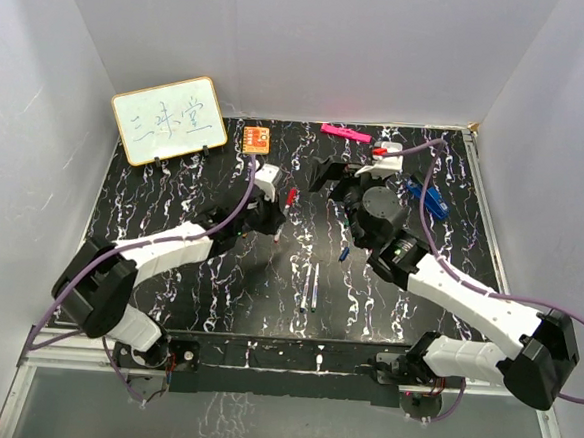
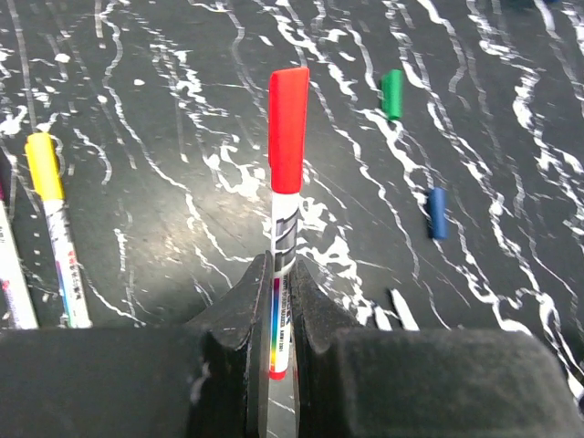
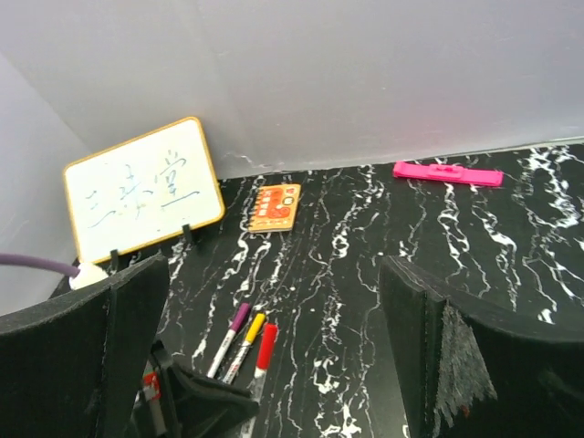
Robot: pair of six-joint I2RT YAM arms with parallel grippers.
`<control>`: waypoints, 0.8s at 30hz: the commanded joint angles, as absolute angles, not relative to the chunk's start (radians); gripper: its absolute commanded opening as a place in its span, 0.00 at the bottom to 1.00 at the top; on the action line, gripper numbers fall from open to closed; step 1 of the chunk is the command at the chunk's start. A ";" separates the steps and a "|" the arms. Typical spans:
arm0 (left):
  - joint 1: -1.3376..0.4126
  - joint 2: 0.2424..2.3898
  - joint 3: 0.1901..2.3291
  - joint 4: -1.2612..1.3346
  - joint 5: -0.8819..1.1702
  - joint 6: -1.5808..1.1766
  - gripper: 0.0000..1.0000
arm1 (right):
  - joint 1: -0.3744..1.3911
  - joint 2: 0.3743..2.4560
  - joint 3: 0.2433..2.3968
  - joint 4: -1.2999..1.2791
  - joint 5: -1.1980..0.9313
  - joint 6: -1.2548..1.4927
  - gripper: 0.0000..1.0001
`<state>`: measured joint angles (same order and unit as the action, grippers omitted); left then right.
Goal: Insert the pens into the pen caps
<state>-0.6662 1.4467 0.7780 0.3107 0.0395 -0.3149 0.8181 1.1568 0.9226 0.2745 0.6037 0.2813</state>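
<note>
Left pincer [image 2: 280, 274] pinches 1 red-capped pen [image 2: 285, 224], apparently clear of the table [image 2: 137, 201]; right pincer [image 3: 274, 310] gapes wide.

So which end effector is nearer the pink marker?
Right. The right end effector is just in front of the pink marker; the left end effector, gripping a red-capped pen, lies farther off to the left.

The black marbled table [image 1: 236, 305] bears a whiteboard [image 1: 169, 119], orange card [image 1: 257, 138], pink marker [image 1: 344, 132]; green cap [image 2: 391, 93], blue cap [image 2: 438, 213].
</note>
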 commanded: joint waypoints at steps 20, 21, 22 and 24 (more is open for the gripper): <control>-0.591 1.861 1.190 -0.114 -0.256 -0.251 0.05 | 0.817 1.172 0.839 0.236 0.694 0.326 0.98; -0.591 1.866 1.191 -0.115 -0.252 -0.252 0.06 | 0.818 1.175 0.838 0.236 0.693 0.328 0.98; -0.592 1.871 1.192 -0.115 -0.250 -0.253 0.07 | 0.818 1.177 0.838 0.235 0.692 0.329 0.98; -0.591 1.881 1.192 -0.118 -0.254 -0.255 0.08 | 0.817 1.181 0.838 0.237 0.690 0.328 0.98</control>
<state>-0.5941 1.8759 1.1656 -0.0757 -0.2298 -0.2684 0.8181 1.1805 0.8520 0.2256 0.6933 0.3176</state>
